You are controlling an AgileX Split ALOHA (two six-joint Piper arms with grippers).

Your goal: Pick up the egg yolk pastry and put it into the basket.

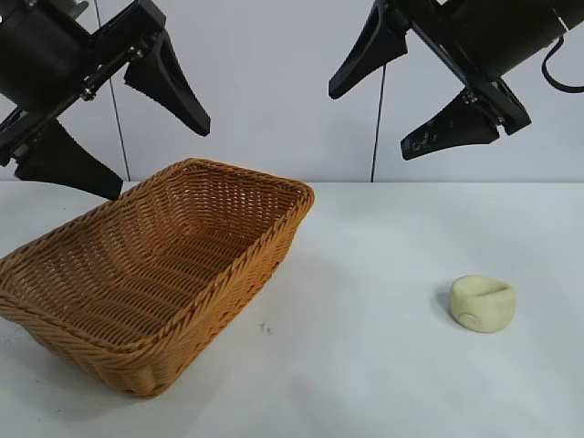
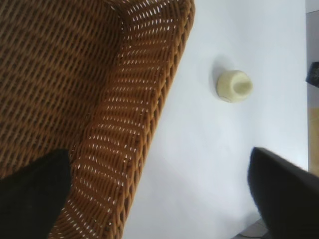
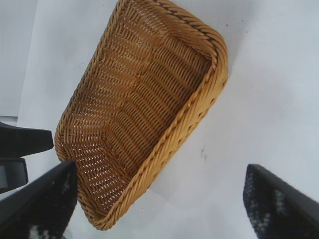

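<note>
The egg yolk pastry [image 1: 483, 303] is a small pale yellow puck with a dented top, lying on the white table at the right. The left wrist view shows the egg yolk pastry [image 2: 234, 85] well clear of the basket; the right wrist view does not show it. The orange-brown wicker basket [image 1: 274, 239] sits at the left, nothing visible inside. My left gripper [image 1: 160, 160] hangs open above the basket's far left rim [image 2: 124, 124], holding nothing. High over the middle of the table, my right gripper [image 1: 370, 123] is open and holds nothing, well above the pastry.
The white table [image 1: 365, 365] runs between basket and pastry, with a small dark speck [image 1: 266, 328] near the basket's front corner. A white wall with a thin dark cable [image 1: 374, 137] stands behind. In the right wrist view the basket [image 3: 174, 139] lies below.
</note>
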